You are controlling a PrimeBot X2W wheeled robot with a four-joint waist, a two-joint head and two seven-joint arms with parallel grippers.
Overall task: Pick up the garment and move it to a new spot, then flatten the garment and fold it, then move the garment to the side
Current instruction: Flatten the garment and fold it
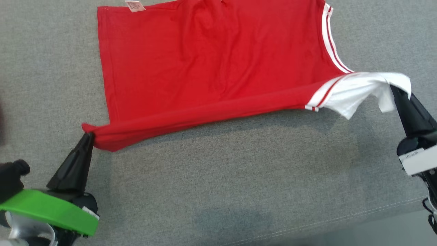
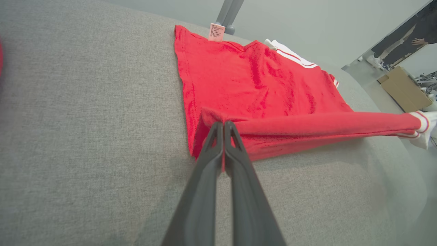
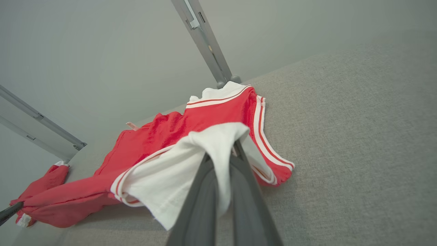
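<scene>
The garment (image 1: 211,65) is a red shirt with white, red-striped trim and a white sleeve, spread on a grey fabric surface (image 1: 239,191). Its near edge is lifted and stretched taut between both grippers. My left gripper (image 1: 89,134) is shut on the red corner at the lower left; in the left wrist view the fingers (image 2: 223,127) pinch the red hem (image 2: 218,118). My right gripper (image 1: 394,89) is shut on the white sleeve (image 1: 358,90) at the right, and in the right wrist view that sleeve (image 3: 211,143) drapes over the fingers.
A pale care label (image 1: 135,5) sticks out at the shirt's far edge. A seam and the surface's front edge (image 1: 375,212) run at the lower right. Grey metal posts (image 3: 205,37) stand behind the surface. A cardboard box (image 2: 406,89) and a person's legs (image 2: 392,44) appear far off.
</scene>
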